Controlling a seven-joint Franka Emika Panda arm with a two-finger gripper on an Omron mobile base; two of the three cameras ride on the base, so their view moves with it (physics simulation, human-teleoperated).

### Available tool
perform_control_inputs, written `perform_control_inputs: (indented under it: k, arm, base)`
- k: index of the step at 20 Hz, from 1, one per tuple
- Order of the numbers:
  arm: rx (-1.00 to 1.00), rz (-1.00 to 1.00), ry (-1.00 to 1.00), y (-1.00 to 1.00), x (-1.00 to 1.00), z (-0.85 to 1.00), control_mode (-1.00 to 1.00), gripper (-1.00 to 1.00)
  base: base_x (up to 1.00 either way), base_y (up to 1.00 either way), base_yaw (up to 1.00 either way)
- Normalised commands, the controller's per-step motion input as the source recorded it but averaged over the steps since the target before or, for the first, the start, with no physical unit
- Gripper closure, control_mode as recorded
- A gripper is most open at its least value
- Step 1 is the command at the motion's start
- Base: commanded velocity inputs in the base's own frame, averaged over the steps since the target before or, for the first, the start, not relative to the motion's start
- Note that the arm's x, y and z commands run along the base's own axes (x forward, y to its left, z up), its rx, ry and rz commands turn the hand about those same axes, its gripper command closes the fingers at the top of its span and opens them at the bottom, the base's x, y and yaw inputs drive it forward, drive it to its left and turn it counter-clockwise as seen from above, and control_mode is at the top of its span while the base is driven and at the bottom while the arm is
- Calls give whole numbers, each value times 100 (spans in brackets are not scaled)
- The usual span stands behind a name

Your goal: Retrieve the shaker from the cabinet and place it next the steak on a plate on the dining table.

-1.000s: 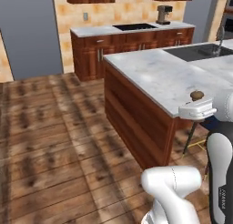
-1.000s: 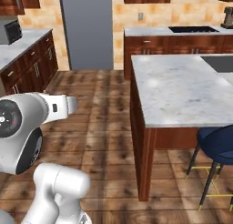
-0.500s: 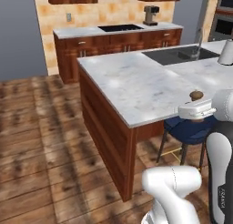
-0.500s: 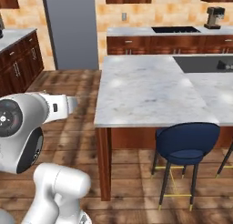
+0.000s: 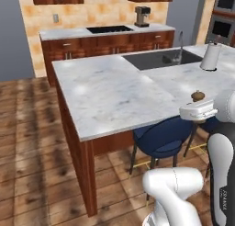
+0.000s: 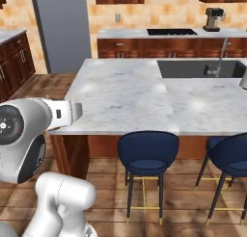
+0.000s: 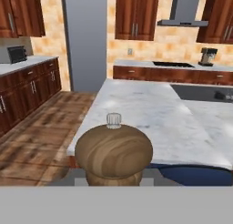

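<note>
Gripper (image 5: pixel 198 105) clenches the shaker (image 7: pixel 113 152) upright, with the dining table (image 7: pixel 141 109) just ahead, below it.

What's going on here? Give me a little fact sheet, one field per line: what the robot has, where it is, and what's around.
Held item: shaker, wooden, close up in the hand view; its knob pokes above the hand
Fingers: hidden by the shaker
Facing: dining table, marble top
On table: sink, faucet, paper-towel roll
Under table edge: blue stools
Background: coffee maker, wall ovens
Plate and steak: not spotted
</note>
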Motion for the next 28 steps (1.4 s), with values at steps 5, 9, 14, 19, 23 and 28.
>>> perform_control_inputs:
  k: [5,9,14,19,23,28]
  arm:
    - [0,0,0,0,0,0,100,100]
    - [0,0,0,0,0,0,100,100]
    - [0,0,0,0,0,0,100,100]
    - [0,0,0,0,0,0,100,100]
    - [0,0,0,0,0,0,100,100]
    - [0,0,0,0,0,0,100,100]
  base:
    - [-4,-100,32]
    - [-1,-100,12]
    - [0,-100,0]
    - [0,-100,0]
    - [0,-100,0]
    - [0,-100,0]
